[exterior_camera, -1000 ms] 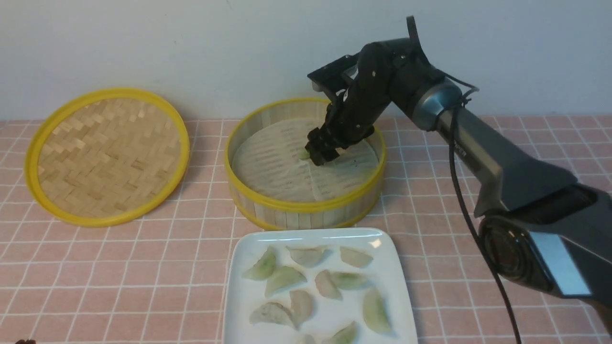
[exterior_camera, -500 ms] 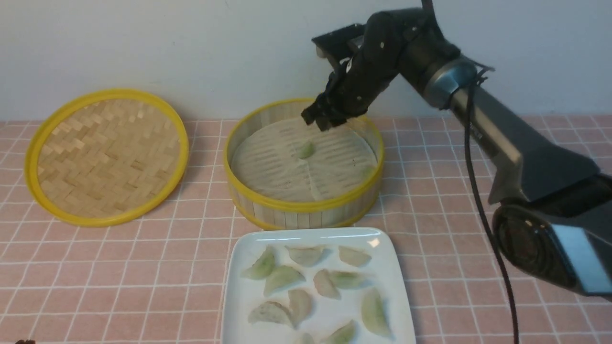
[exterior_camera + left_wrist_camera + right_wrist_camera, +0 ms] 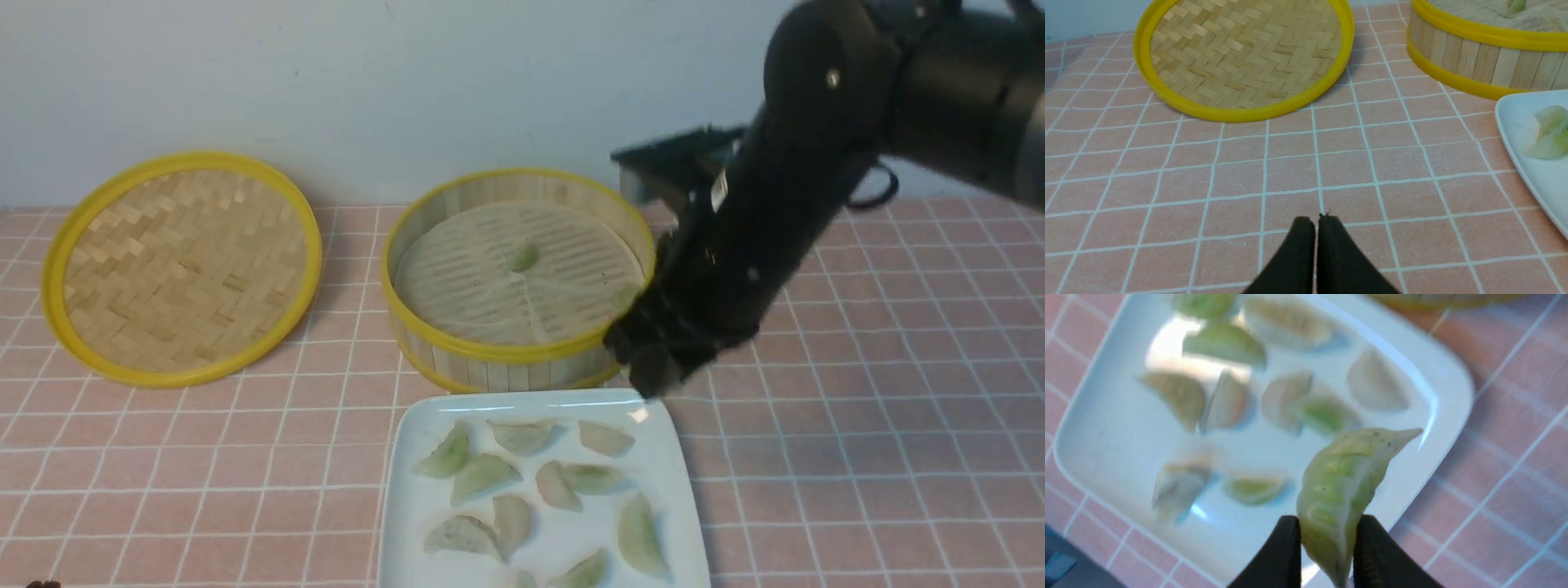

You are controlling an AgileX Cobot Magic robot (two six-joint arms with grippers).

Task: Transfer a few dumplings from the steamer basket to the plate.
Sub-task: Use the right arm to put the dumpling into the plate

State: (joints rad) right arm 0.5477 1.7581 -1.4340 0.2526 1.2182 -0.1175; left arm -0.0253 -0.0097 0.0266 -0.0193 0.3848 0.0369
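Over the plate's corner, the right gripper hides its dumpling.

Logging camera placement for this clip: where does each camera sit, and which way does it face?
Front view: between the arms, facing forward at lid, steamer basket, plate; right arm and right end effector show.
Left wrist view: low over the tablecloth, facing the lid; shut left end effector shows.
Right wrist view: above the plate, looking down; right end effector gripping a dumpling.
All three share the plate.

Pale blue-grey wall behind a pink-tiled tabletop
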